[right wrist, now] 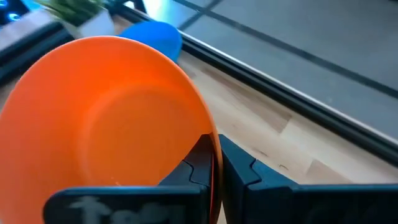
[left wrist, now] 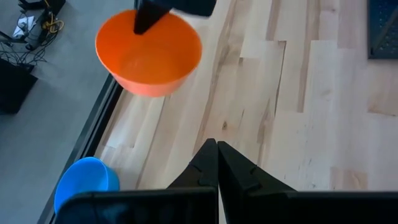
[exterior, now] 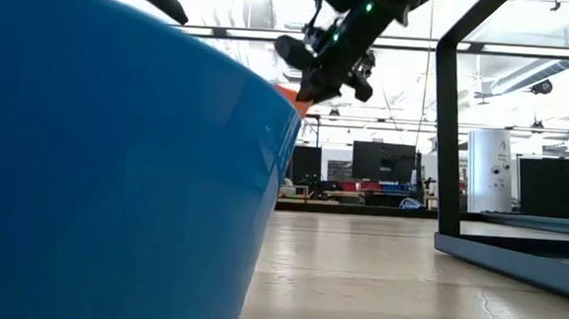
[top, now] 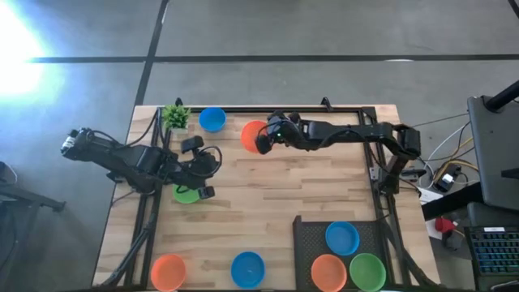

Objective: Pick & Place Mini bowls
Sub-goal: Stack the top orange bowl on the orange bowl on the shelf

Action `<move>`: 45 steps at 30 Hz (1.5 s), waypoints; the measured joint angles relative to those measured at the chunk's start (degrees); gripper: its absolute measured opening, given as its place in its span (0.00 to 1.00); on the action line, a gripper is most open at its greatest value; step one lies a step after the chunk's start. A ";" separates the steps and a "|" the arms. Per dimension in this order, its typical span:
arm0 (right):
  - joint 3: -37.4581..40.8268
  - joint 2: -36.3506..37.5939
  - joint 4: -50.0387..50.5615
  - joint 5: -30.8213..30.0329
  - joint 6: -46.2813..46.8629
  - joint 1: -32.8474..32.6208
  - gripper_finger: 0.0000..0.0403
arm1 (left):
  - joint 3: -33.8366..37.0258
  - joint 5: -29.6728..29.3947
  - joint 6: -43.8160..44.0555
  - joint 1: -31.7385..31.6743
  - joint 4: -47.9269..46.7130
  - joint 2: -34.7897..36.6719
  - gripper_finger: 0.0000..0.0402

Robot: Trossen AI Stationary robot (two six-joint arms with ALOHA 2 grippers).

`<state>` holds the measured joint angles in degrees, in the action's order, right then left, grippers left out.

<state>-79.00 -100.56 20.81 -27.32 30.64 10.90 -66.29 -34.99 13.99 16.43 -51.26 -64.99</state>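
We find no brand, label or readable writing anywhere in these views.

Largest first: the wooden tabletop [top: 268,211] carries everything, with a dark perforated tray [top: 312,235] at its near right corner. In that tray sit three mini bowls: a blue tray bowl [top: 342,238], an orange tray bowl [top: 328,271] and a green tray bowl [top: 367,271], close together.

The right arm reaches in from the right along the far edge. Its right pincer [top: 266,138] is clamped on the rim of the held orange bowl [top: 253,135], which is roughly level and lifted off the wood (the right wrist view shows the rim pinched between the two fingers [right wrist: 202,163], the bowl's hollow facing the camera). The low view shows it hanging clear above the surface.

The left arm lies over the left side of the tabletop; its left pincer [top: 212,159] has its fingers pressed together and holds nothing. The green bowl [top: 186,195] lies just beside that arm, partly hidden under it.

A far blue bowl [top: 212,119] rests near the far edge, between the held orange bowl and the small potted plant [top: 175,116] at the far left corner. Along the near edge lie a near orange bowl [top: 169,271] and a near blue bowl [top: 247,268], apart from each other.
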 joint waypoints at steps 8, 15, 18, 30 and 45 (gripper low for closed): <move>-0.04 4.33 0.25 0.08 -3.94 -2.47 0.03 | -0.01 0.01 -0.01 -0.01 0.29 -0.02 0.00; -0.09 7.10 1.63 0.15 -5.81 -2.82 0.03 | -0.01 0.01 0.11 -0.01 0.27 -0.02 0.00; -0.09 9.03 4.54 0.17 -5.82 -2.80 0.03 | 0.01 0.01 0.12 0.00 0.27 -0.02 0.00; -0.09 16.93 15.05 0.30 -6.25 -4.57 0.03 | 0.00 0.01 0.17 -0.01 0.30 -0.02 0.00; -0.09 19.83 18.51 0.21 -6.26 -5.42 0.03 | 0.01 0.01 0.97 -0.01 0.50 -0.02 0.00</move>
<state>-79.09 -80.73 39.32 -27.11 24.38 5.48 -66.28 -34.98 14.96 16.43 -50.76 -65.01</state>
